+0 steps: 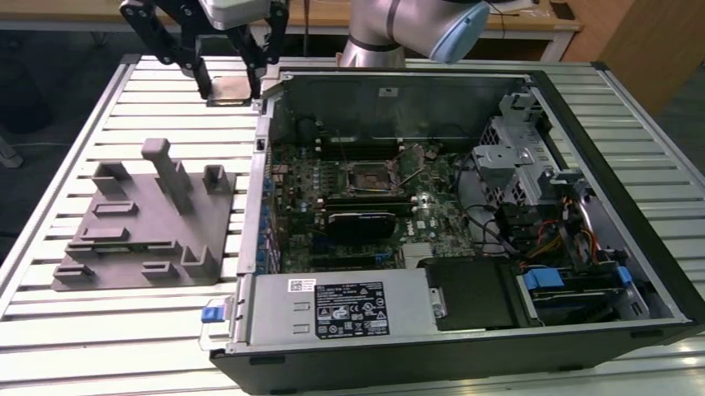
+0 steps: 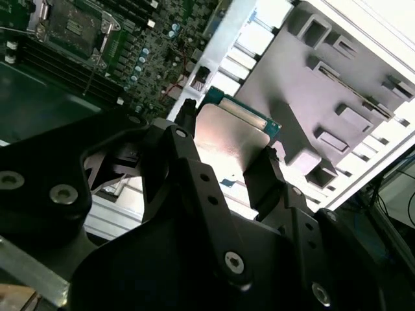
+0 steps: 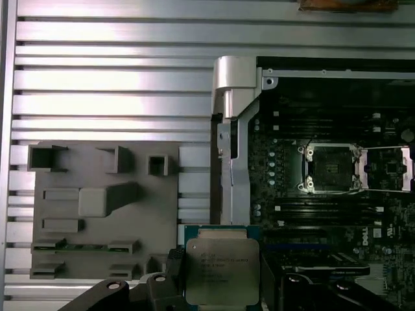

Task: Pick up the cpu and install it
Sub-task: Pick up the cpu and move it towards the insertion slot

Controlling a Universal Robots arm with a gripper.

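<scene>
Gripper (image 1: 229,84) clamped on the cpu (image 1: 228,91), one finger on each side edge, upper left of the exterior view. Over the slatted table (image 1: 111,330), just outside the open PC case (image 1: 463,363). Grey fixture (image 1: 132,223) at left-centre. Open socket (image 1: 369,175) mid-motherboard.

One cpu (image 3: 222,271), one grey fixture (image 1: 144,223), one open computer case (image 1: 397,103).

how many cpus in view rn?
1. The cpu is clamped in the gripper, just outside the open case corner. The motherboard socket looks empty, and none shows on the grey fixture, though its slots could hide one.
</scene>
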